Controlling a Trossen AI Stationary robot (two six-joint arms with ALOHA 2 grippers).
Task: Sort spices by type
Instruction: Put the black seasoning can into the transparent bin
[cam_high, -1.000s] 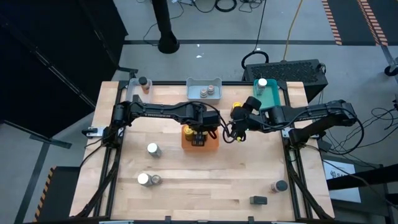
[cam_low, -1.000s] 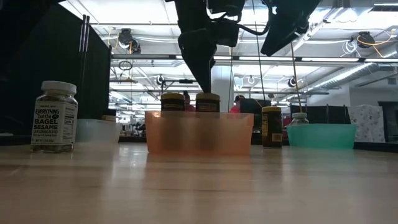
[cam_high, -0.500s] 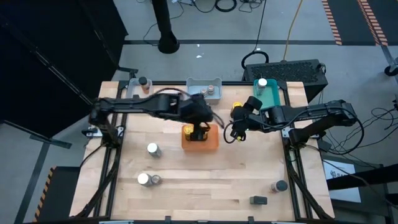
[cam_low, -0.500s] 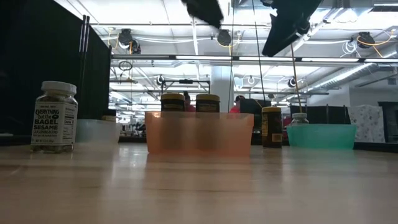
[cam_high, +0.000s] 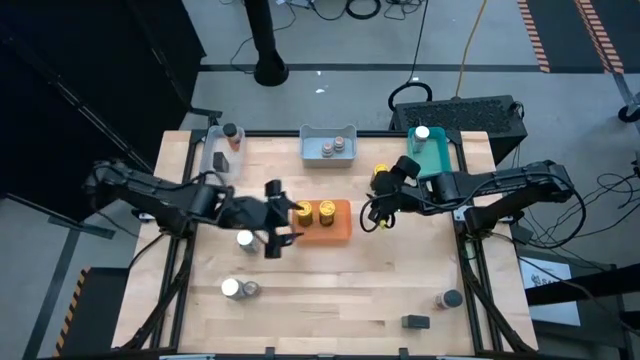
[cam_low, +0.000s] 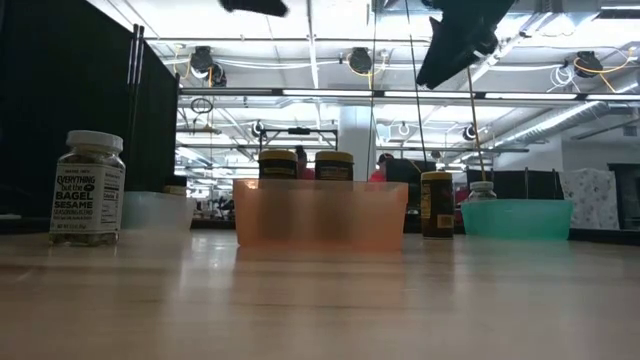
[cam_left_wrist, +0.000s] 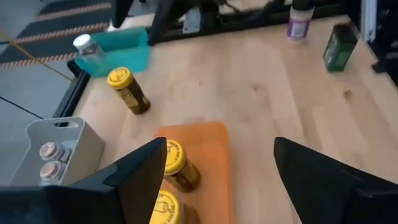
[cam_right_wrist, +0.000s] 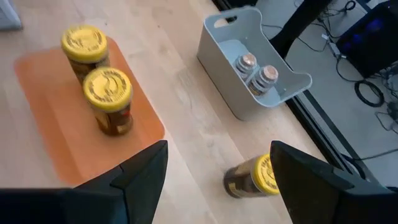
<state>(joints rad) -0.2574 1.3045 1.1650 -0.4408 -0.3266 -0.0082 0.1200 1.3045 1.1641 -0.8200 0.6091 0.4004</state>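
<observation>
Your left gripper (cam_high: 273, 218) hangs released and empty beside the orange tray (cam_high: 341, 228) at the table's middle, where two yellow-lidded jars (cam_high: 314, 212) stand upright. The right gripper (cam_high: 381, 212) is released too, with nothing in it, just past the tray's right end and close to the lone yellow-lidded jar (cam_high: 381, 174) toward the far edge. That closeness is your risk: a careless sweep could topple it. Other jars lie scattered near the left, near and far edges, easy to mix up.

Two jars (cam_high: 314, 212) (side by side) in tray (cam_high: 340, 229)
</observation>
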